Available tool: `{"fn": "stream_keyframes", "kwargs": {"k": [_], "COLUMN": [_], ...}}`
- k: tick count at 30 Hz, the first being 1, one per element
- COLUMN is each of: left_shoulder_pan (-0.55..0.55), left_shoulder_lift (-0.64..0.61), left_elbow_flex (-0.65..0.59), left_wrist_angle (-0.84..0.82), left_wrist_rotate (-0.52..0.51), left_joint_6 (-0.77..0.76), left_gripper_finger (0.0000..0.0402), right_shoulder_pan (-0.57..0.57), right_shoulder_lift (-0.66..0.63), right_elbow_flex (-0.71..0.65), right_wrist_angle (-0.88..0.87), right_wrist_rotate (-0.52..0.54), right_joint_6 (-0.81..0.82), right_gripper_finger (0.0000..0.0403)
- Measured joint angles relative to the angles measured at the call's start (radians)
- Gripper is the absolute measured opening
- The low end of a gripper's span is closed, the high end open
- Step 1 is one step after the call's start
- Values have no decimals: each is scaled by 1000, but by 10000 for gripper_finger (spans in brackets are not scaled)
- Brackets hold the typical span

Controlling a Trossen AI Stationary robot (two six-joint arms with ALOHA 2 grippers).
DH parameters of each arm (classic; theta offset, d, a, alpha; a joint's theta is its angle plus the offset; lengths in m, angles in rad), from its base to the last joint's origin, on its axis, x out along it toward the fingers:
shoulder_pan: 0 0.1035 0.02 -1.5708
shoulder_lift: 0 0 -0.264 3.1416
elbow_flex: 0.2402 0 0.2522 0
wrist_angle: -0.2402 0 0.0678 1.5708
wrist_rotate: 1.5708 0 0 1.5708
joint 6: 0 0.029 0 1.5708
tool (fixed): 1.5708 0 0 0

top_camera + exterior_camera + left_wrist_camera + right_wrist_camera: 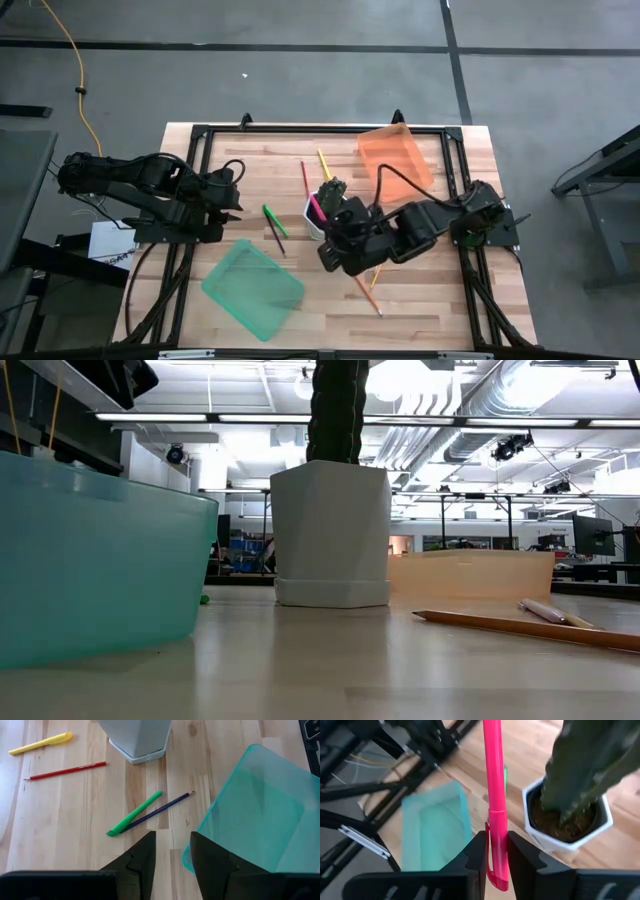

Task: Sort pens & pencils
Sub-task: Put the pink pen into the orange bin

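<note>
While clamped in the right pincer (493, 851), pink pen (494, 795) above table; left pincer (172, 851) apart.

**Four cameras, one table**

The high view looks straight down, far enough off to take in the whole table (420, 300) and both arms. The low view sits at tabletop height, close behind the teal bin (90, 560), facing level across to the white cactus pot (332, 530) and the room beyond. Each wrist view looks forward past its own fingers, well above the wood; all four share that pot.
</note>
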Motion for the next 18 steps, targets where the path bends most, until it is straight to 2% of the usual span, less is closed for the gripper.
{"fn": "stream_keyframes", "kwargs": {"k": [3, 9, 18], "left_shoulder_pan": [0, 0, 0], "left_shoulder_lift": [0, 0, 0], "left_elbow_flex": [0, 0, 0], "left_wrist_angle": [0, 0, 0], "left_wrist_rotate": [0, 0, -5], "left_joint_6": [1, 2, 2], "left_gripper_finger": [108, 108, 108], "right_shoulder_pan": [2, 2, 2], "right_shoulder_lift": [0, -32, -85], "right_elbow_flex": [41, 27, 26], "right_wrist_angle": [-4, -13, -50], "right_wrist_rotate": [40, 85, 213], "right_joint_6": [-23, -33, -41], "right_gripper_finger": [45, 45, 45]}}
